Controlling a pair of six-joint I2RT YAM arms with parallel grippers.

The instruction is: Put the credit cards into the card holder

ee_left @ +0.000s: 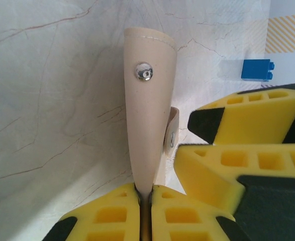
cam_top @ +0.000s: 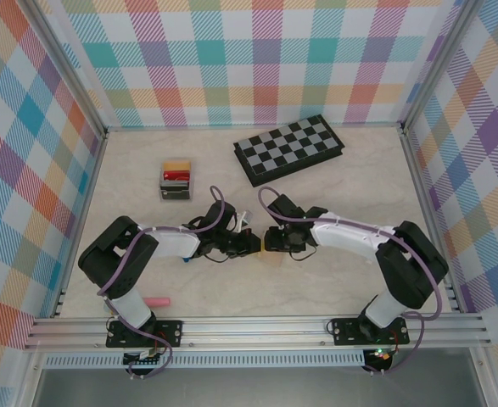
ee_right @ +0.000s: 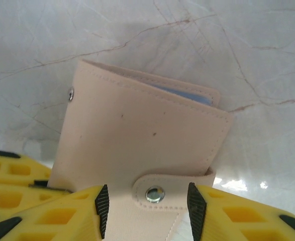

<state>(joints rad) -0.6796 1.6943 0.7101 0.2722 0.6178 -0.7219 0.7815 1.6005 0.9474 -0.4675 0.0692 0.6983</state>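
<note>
Left hand [ee_left: 146,196] pinching card holder [ee_left: 148,125] edge; right hand [ee_right: 148,203] spread astride it

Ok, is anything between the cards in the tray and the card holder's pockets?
Yes: the card holder is folded shut, its tan cover over the pockets and the strap across the front. The left gripper pinches its edge; the right gripper, open, straddles the strap. The credit cards sit in the tray.

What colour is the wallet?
The wallet is pale tan; the right wrist view shows it best.
</note>
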